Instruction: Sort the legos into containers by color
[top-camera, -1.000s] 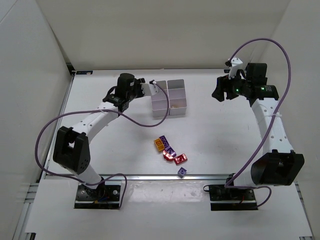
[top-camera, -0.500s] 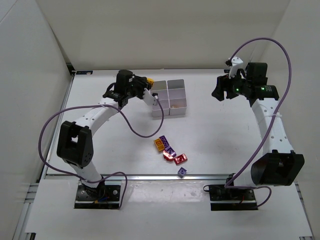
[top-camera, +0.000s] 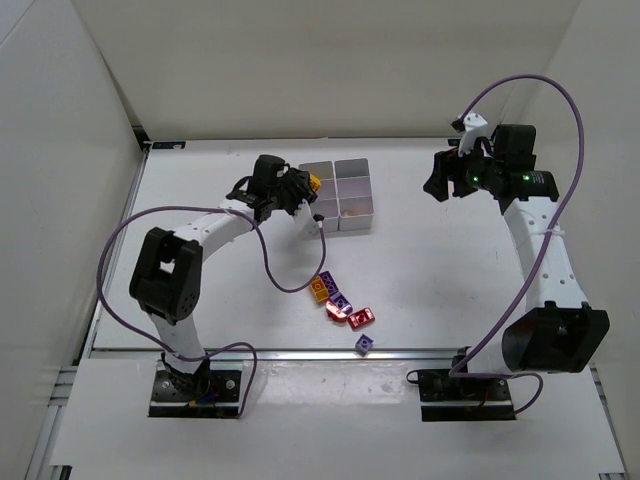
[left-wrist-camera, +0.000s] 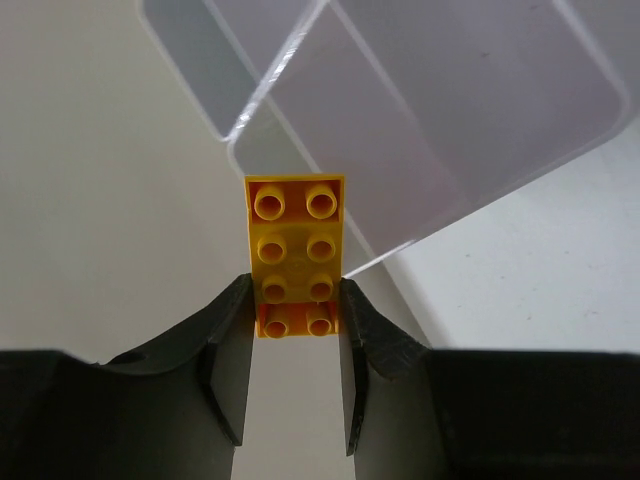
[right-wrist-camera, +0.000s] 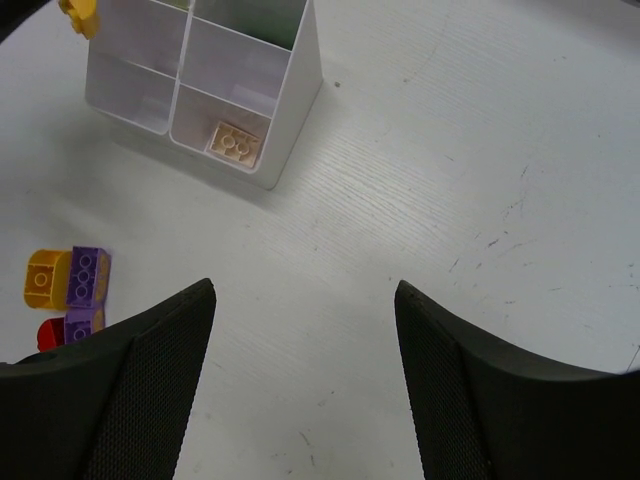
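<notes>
My left gripper (top-camera: 306, 187) is shut on an orange-yellow two-by-four lego (left-wrist-camera: 295, 255), gripped at its near end. The brick (top-camera: 314, 181) hangs just off the left corner of the white containers (top-camera: 345, 223); their thin walls (left-wrist-camera: 420, 110) fill the upper right of the left wrist view. A tan lego (right-wrist-camera: 234, 142) lies in the near right bin (right-wrist-camera: 297, 100). Loose legos lie on the table: an orange one (top-camera: 319, 290), purple ones (top-camera: 341, 300), red ones (top-camera: 361, 317) and a lone purple one (top-camera: 365, 344). My right gripper (top-camera: 438, 182) hovers open and empty (right-wrist-camera: 303, 290), right of the bins.
The white table (top-camera: 450, 270) is walled in white on the left, back and right. The loose bricks cluster near its front edge (top-camera: 330, 352), between the two arm bases. A purple cable (top-camera: 275, 270) loops from the left arm over the table beside the cluster.
My left gripper, holding the orange-yellow brick, has swung right and nearer to the bins' left corner, its forearm following. The right arm has stayed still.
</notes>
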